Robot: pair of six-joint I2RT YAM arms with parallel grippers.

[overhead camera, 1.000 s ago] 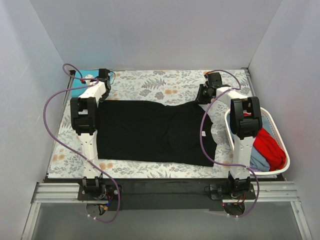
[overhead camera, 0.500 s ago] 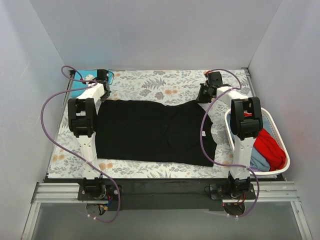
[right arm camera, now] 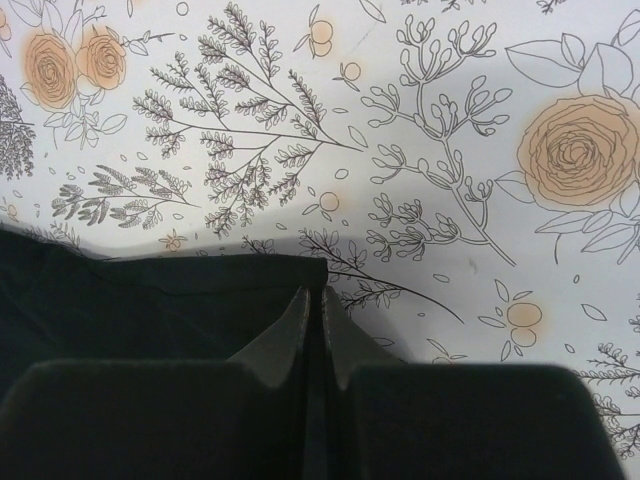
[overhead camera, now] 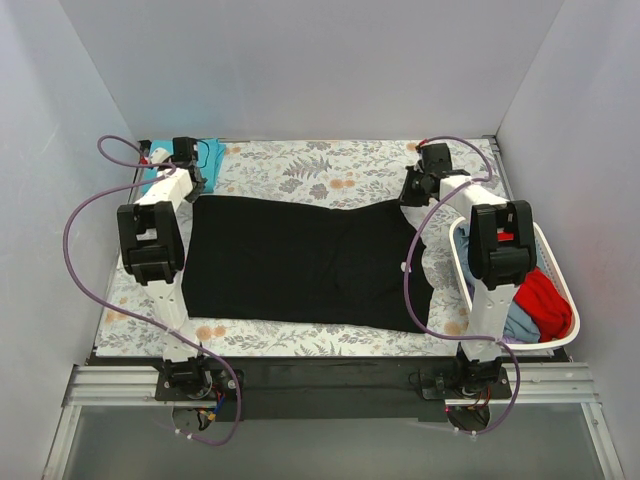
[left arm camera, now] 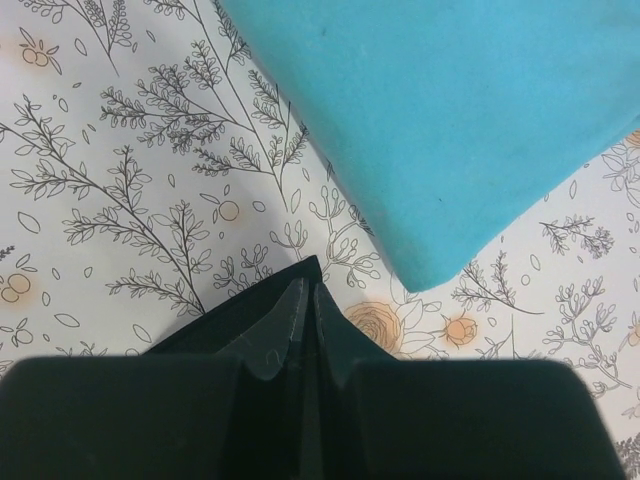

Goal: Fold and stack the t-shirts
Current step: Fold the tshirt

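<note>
T-shirt (overhead camera: 300,262), plain black, on floral cloth (overhead camera: 320,165)

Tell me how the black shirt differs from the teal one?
The black t-shirt lies spread across the middle; the teal t-shirt sits small, apparently folded, in the far left corner. The left gripper and right gripper pinch the black t-shirt's far corners; neither touches the teal one. Both are plain cloth on the floral cover.

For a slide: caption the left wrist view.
Left gripper shut on black t-shirt corner, teal t-shirt lying beyond.
</note>
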